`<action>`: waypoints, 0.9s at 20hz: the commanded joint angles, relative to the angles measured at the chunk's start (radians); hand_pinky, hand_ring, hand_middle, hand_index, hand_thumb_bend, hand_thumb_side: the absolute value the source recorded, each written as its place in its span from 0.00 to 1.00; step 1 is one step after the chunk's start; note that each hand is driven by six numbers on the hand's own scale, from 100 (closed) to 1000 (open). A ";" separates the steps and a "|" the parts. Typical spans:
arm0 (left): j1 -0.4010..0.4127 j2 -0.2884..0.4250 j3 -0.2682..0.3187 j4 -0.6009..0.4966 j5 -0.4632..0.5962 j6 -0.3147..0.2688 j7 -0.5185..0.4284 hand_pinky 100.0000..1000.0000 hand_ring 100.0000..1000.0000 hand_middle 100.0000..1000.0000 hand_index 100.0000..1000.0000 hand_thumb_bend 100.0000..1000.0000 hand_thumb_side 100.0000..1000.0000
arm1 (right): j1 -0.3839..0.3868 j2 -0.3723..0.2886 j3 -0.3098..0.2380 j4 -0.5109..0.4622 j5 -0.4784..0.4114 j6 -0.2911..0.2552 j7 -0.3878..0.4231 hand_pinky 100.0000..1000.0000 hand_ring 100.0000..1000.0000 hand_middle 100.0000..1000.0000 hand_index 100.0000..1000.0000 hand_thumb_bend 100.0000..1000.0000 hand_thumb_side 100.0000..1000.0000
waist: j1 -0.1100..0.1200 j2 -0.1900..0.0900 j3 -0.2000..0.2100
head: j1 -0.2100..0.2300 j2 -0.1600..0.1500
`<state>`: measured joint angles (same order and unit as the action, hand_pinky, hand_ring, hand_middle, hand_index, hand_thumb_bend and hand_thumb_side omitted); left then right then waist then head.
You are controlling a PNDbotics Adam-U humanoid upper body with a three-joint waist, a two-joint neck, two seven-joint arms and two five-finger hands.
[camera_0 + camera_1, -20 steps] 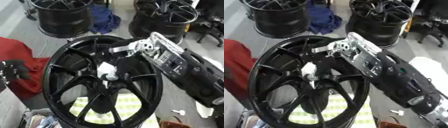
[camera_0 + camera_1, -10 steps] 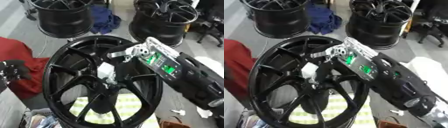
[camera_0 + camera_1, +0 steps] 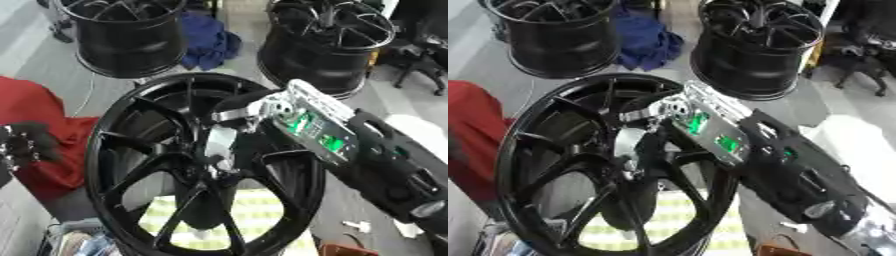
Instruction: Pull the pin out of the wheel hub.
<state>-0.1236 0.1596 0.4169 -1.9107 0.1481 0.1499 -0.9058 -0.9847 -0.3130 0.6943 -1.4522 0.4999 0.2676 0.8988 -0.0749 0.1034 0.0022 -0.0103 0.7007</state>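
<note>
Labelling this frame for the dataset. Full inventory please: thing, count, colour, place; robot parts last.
wheel hub: 1, black, centre, spoked face towards the camera
pin: 1, pale, at the hub's centre
spare wheels: 2, black, far left and far right
blue cloth: 1, between the spare wheels
red cloth: 1, left of the hub
yellow-green checked cloth: 1, under the hub's near rim
right hand: black and silver, over the hub by the pin; grip unclear
left hand: black, left edge, fingers unclear

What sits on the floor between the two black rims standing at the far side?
A crumpled blue cloth lies between the left rim and the right rim; the left eye view shows it best.
</note>
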 commanded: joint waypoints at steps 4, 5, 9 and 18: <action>-0.005 0.014 0.002 -0.012 -0.001 0.004 -0.001 0.68 0.60 0.58 0.80 0.00 0.84 | -0.050 -0.060 -0.043 -0.099 -0.022 0.061 0.008 0.42 0.46 0.50 0.65 0.00 0.05 | 0.006 -0.013 -0.003 | 0.004 -0.009; -0.005 0.015 0.003 -0.013 -0.001 0.004 -0.001 0.68 0.60 0.58 0.80 0.00 0.84 | -0.058 -0.073 -0.047 -0.119 -0.034 0.072 0.008 0.42 0.46 0.50 0.65 0.00 0.06 | 0.005 -0.014 -0.004 | 0.005 -0.009; 0.000 0.018 0.005 -0.015 -0.002 0.010 -0.001 0.68 0.60 0.58 0.80 0.00 0.84 | -0.102 -0.172 -0.106 -0.243 -0.094 0.127 0.008 0.40 0.44 0.49 0.64 0.00 0.05 | 0.000 -0.019 -0.015 | 0.013 -0.006; 0.005 0.024 0.025 -0.022 -0.007 0.017 -0.001 0.68 0.60 0.58 0.80 0.00 0.84 | 0.150 -0.515 -0.440 -0.530 -0.099 0.224 -0.074 0.39 0.43 0.48 0.65 0.00 0.04 | -0.007 -0.018 -0.041 | 0.034 -0.005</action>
<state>-0.1137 0.1600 0.4325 -1.9119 0.1415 0.1650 -0.9063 -0.8274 -0.7573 0.3217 -1.9379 0.3915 0.4388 0.8063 -0.0869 0.0975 -0.0372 0.0195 0.7010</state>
